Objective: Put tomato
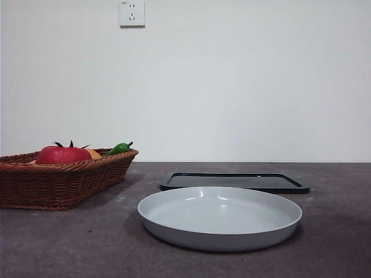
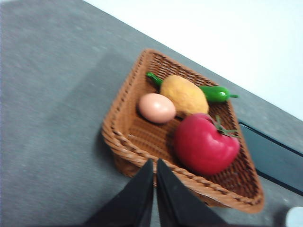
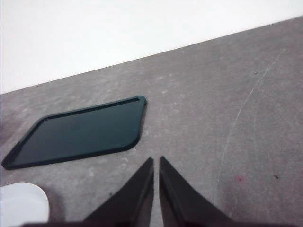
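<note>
Across the grey table (image 1: 324, 243) in the front view: brown wicker basket (image 1: 58, 182) at the left, holding the tomato (image 1: 62, 154), red and glossy with its dark stem up, an orange fruit (image 1: 94, 153) just behind it and a green pepper (image 1: 119, 149) poking over the far rim. Near the middle, an empty pale grey plate (image 1: 220, 217); just behind it, apart from it, a flat black tray (image 1: 235, 181). White wall behind, with a socket (image 1: 132, 13) high up. No arm visible from this angle. From the left wrist: left gripper (image 2: 155, 163) hanging above the basket's (image 2: 128, 142) near rim, jaws pressed together with only a thin slit between, nothing held. Inside the basket, the tomato (image 2: 204, 144) lying near one corner, touching the orange fruit (image 2: 185, 95); a pinkish egg (image 2: 156, 108) just beside that fruit; the pepper (image 2: 215, 93) behind the fruit along the far wall. Picture slightly blurred. Edge of the black tray (image 2: 274, 158) beyond the basket. From the right wrist: right gripper (image 3: 156, 161) over bare table (image 3: 227, 109), jaws likewise closed tip to tip and empty, near one corner of the black tray (image 3: 80, 132); a sliver of the plate (image 3: 21, 203) at the picture's corner. Tomato not visible from this wrist.
</note>
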### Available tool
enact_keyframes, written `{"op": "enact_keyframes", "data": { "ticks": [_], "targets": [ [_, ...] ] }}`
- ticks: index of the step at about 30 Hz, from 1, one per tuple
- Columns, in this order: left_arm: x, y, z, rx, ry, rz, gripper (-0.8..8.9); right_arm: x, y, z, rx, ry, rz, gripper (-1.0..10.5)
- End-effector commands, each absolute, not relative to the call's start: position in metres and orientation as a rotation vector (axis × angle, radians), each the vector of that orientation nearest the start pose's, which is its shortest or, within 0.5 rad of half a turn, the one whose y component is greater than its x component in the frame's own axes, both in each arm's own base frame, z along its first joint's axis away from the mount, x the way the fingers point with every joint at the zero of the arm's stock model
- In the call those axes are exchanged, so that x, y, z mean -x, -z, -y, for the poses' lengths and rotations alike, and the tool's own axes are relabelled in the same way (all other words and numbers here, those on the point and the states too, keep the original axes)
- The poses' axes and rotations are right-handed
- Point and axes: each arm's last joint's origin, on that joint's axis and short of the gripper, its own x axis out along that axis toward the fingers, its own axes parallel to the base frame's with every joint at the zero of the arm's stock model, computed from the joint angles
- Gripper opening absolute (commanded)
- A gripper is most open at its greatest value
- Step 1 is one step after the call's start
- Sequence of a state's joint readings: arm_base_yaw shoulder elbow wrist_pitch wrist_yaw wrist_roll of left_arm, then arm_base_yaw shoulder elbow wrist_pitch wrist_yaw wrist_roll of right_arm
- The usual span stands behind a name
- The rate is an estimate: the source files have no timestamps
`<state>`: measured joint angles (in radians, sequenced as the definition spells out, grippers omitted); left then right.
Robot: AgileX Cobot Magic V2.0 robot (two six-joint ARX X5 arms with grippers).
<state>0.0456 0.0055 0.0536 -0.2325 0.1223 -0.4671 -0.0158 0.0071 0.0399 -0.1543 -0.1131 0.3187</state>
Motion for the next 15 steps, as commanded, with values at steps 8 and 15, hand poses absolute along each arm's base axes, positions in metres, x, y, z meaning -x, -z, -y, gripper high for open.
{"op": "enact_keyframes", "data": {
  "ticks": [8,15],
  "targets": [
    [-0.084,-0.198,0.001,0.507,0.065,-0.203,0.1,-0.077,-0.222,-0.003,-0.356,-0.116,-0.042,0.1],
    [-0.08,-0.245,0.003,0.408,0.134,-0.255,0.1,-0.071,-0.264,-0.005,-0.295,-0.193,-0.115,0.1]
  ]
}}
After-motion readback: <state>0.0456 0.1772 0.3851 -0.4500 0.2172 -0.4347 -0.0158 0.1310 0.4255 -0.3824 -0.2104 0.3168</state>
